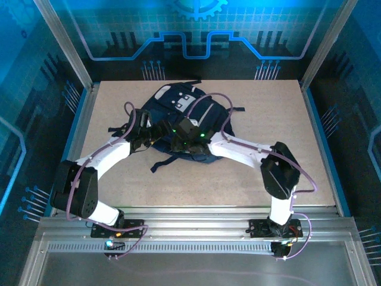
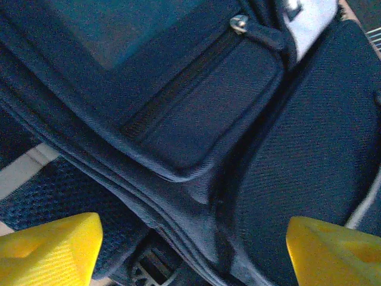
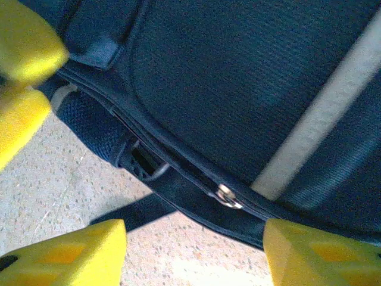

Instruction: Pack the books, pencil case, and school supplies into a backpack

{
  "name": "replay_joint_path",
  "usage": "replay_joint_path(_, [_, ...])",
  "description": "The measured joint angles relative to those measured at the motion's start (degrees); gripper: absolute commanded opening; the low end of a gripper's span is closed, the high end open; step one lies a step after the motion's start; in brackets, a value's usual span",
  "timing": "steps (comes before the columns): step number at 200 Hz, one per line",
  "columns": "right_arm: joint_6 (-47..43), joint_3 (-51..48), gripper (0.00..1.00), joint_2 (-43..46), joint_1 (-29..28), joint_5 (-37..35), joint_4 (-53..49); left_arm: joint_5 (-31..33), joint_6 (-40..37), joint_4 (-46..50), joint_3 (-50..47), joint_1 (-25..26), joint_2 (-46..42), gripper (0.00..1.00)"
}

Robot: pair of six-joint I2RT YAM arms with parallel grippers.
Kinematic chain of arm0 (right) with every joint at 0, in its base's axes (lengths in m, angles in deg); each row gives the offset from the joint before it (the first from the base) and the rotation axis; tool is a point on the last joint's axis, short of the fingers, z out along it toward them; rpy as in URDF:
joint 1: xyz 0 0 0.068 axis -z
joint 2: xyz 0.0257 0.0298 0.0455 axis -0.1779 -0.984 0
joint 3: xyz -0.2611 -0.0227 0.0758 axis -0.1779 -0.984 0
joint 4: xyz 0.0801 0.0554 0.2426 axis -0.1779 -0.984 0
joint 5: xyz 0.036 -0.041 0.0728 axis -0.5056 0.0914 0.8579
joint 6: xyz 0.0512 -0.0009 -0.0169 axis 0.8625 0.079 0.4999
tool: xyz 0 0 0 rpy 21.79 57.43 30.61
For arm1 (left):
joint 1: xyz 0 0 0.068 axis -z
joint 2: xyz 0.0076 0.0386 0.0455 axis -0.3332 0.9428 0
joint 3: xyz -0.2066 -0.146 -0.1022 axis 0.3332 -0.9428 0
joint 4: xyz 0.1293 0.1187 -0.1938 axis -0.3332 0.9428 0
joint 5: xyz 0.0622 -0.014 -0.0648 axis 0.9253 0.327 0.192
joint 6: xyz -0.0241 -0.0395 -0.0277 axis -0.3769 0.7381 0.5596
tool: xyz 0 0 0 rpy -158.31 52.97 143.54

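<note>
The dark navy backpack (image 1: 189, 106) lies flat in the middle of the table, white-grey patches at its top. Both grippers meet at its near edge. My left gripper (image 1: 158, 130) hovers close over the bag's fabric (image 2: 196, 119), its yellow fingers (image 2: 50, 247) wide apart and open; a zipper pull (image 2: 239, 24) shows beyond them. My right gripper (image 3: 193, 256) is open too, its fingers (image 3: 318, 253) straddling the bag's lower seam, where a metal zipper pull (image 3: 226, 196) sits just ahead. The pale stripe (image 3: 321, 113) crosses the bag's front. The books, pencil case and school supplies are out of view.
The beige tabletop (image 1: 286, 113) stretches bare to the right and left of the bag. A black strap (image 3: 137, 211) trails from the backpack onto the table. The left gripper's yellow fingers (image 3: 24, 77) appear close by in the right wrist view. Metal frame posts line the table edges.
</note>
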Motion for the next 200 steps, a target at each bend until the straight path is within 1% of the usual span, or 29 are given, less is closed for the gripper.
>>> replay_joint_path(7, [0.48, 2.47, 0.67, -1.66, -0.52, -1.51, -1.81, 0.02, -0.15, -1.03, -0.96, -0.11, 0.59, 0.66])
replay_joint_path(14, [1.09, 5.25, 0.68, -3.65, -0.94, -2.91, -3.58, 0.02, -0.15, -1.77, -1.68, -0.15, 1.38, 0.66])
replay_joint_path(38, [3.43, 13.11, 0.72, -10.08, -1.68, -6.84, -10.71, 0.87, 0.44, -4.39, -3.26, -0.5, 4.35, 0.66])
replay_joint_path(68, [5.6, 18.53, 0.78, -14.19, -2.54, -11.1, -17.16, 1.4, 1.42, -7.13, -4.28, -0.7, 6.27, 0.67])
replay_joint_path(92, [6.45, 22.12, 0.78, -16.33, -2.93, -14.43, -21.68, 1.6, 1.6, -8.02, -4.28, -0.72, 6.64, 0.68])
replay_joint_path(106, [7.21, 23.5, 0.76, -17.81, -2.64, -17.38, -23.96, 1.46, 1.57, -8.17, -4.28, -0.92, 6.64, 0.68])
replay_joint_path(127, [7.72, 23.82, 0.72, -19.78, -1.99, -20.02, -25.97, 0.81, 1.57, -8.48, -4.28, -1.4, 6.67, 0.68])
replay_joint_path(157, [7.8, 22.45, 0.72, -19.71, -1.99, -22.23, -26.6, -0.5, 1.55, -8.98, -4.28, -2.47, 7.1, 0.68])
replay_joint_path(172, [7.28, 19.8, 0.73, -18.43, -2.01, -22.67, -25.18, -1.22, 1.55, -9.05, -4.04, -2.93, 7.61, 0.68])
replay_joint_path(200, [6.62, 11.89, 0.73, -12.66, -1.99, -22.62, -22.88, -2.16, 1.36, -8.33, -2.32, -3.54, 8.85, 0.68])
